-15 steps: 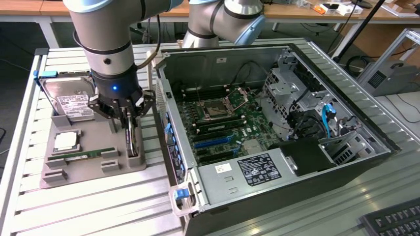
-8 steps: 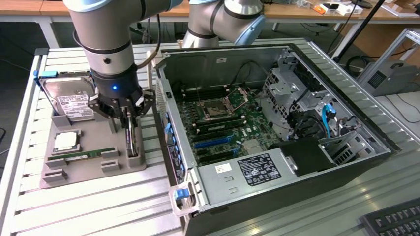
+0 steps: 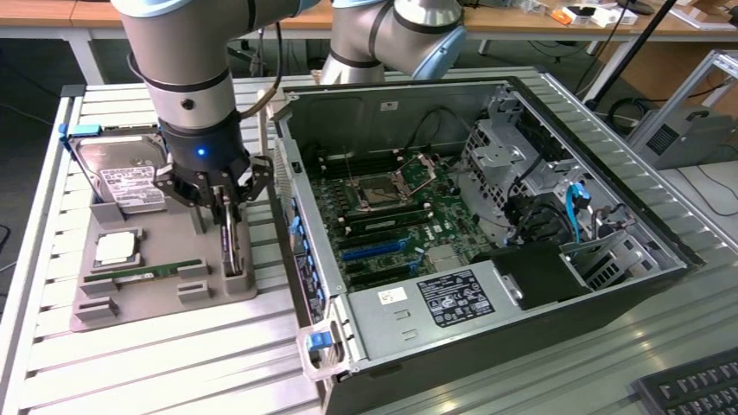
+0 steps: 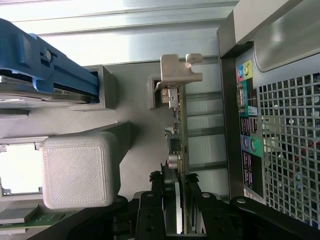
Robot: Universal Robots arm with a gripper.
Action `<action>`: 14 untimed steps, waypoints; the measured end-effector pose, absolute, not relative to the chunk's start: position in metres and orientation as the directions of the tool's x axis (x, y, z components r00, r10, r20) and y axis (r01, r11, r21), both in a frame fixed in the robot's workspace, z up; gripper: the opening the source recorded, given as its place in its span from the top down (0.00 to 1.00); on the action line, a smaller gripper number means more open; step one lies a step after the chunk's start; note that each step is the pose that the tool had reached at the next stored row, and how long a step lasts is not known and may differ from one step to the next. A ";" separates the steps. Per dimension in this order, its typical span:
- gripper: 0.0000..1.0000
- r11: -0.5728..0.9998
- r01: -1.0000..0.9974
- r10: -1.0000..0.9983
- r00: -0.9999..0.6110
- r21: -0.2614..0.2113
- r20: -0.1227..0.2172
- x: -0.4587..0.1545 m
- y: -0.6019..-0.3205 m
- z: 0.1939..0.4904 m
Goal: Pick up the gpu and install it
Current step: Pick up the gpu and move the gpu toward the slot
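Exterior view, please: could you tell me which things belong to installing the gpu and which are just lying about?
Job in hand: gpu, standing on edge in the grey tray; gripper right over it; open computer case.

Lying about: hard drive, processor chip, memory stick, keyboard.

I see the gpu (image 4: 179, 135) as a thin green edge with a silver bracket, between my black claw (image 4: 181, 212) fingers, over a matte grey tray (image 3: 162, 259). In the exterior view, at its ten o'clock lies a silver hard drive (image 3: 121, 173) with a white label. At three o'clock, a grey case (image 3: 392, 108) holds a green motherboard (image 3: 398, 225) with blue slots (image 3: 372, 251).
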State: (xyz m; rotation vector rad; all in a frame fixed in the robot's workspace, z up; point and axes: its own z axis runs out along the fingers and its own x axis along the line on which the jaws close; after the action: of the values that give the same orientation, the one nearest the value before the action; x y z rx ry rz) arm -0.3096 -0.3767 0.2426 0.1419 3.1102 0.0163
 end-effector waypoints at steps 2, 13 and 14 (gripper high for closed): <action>0.70 0.996 0.091 0.091 -0.995 0.012 -0.028 -0.310 -0.377 0.243; 0.70 0.996 0.091 0.091 -0.995 0.012 -0.027 -0.310 -0.377 0.246; 0.70 0.996 0.091 0.091 -0.995 0.012 -0.027 -0.310 -0.377 0.246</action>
State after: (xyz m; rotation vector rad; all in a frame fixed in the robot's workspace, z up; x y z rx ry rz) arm -0.3096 -0.3767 0.2458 0.1420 3.1103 0.0164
